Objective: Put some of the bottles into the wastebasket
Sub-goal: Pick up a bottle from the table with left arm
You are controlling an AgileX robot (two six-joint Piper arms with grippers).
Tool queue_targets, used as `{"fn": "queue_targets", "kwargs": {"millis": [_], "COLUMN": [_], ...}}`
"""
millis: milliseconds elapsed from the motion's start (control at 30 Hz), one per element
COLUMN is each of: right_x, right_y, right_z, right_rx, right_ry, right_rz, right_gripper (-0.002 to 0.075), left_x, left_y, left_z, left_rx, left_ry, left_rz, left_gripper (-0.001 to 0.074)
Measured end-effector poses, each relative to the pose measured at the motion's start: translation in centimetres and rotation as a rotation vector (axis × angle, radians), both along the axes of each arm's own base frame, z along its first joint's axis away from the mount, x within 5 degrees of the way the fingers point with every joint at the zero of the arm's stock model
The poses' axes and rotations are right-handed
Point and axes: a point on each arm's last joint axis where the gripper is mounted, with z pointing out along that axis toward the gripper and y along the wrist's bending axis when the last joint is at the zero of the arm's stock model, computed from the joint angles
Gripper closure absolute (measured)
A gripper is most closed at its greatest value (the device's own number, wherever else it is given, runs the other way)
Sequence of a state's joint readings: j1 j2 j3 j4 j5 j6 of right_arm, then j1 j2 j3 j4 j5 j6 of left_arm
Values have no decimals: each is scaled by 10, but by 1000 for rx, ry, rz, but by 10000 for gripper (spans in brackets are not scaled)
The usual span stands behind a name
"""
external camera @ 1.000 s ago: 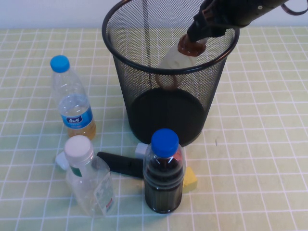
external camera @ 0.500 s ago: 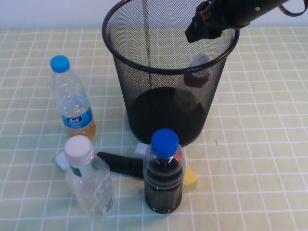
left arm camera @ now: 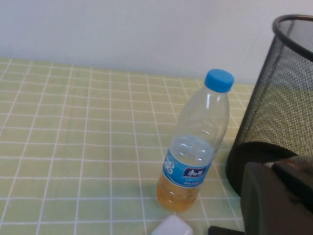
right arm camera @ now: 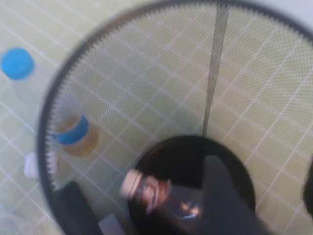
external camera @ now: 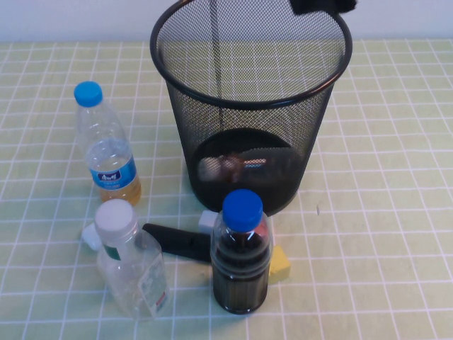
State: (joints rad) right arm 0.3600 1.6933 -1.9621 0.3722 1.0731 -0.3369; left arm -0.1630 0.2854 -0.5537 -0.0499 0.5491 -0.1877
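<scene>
High view: small bottle (external camera: 230, 166) lies on the floor of the wastebasket (external camera: 249, 106); larger bottle (external camera: 131, 265) stands on the table. Right gripper (external camera: 322, 6) above the far rim; fingers unclear.

Left wrist view: left gripper (left arm camera: 274, 203) beside the basket, state cannot be told.

Right wrist view: small bottle lies inside.

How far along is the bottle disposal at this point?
Done: the small brown-necked bottle lies on the wastebasket floor. In hand: nothing; the right claw sits above the rim, the left claw low by the basket. Left: the white-capped labelled bottle stands outside.
</scene>
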Motion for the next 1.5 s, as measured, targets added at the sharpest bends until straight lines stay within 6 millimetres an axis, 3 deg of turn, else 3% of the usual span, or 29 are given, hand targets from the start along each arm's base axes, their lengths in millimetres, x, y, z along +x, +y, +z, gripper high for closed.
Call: {"fn": "queue_targets", "kwargs": {"millis": [233,400,533,733,933,1033,1233,1333,1500], "right_x": [-43,-76,-102,-144,-171,-181,-191,-191,-192], "right_y": [-17,-33,-38,-36,-48,-54,-60,-61,-61], "right_z": [41,66,70,48,-1,-30,-75,-80,-79], "right_rx": [13,-27,-115,-171,-129,-137,-163,-165,-154], "right_ry": [-96,-180,-236,-291,-261,-208,-90,-73,-79], "right_rz": [5,-13,-37,-26,-47,-49,-68,-74,-78], "right_gripper": [675,718,723,724,724,724,725,725,726], "left_x": [-2,6,16,32,48,57,83,97,116], "left_y": [-11,-16,-22,-35,-42,-46,-54,-58,-73], "left_z": [2,11,17,18,15,15,16,16,13], "left_rx": [78,116,136,159,187,220,262,276,315], "left_ry": [22,81,139,229,286,305,392,429,482], "left_rz": [-142,-193,-259,-389,-464,-523,-602,-632,-703], "left_gripper": [740,740,740,740,728,644,377,328,313]}}
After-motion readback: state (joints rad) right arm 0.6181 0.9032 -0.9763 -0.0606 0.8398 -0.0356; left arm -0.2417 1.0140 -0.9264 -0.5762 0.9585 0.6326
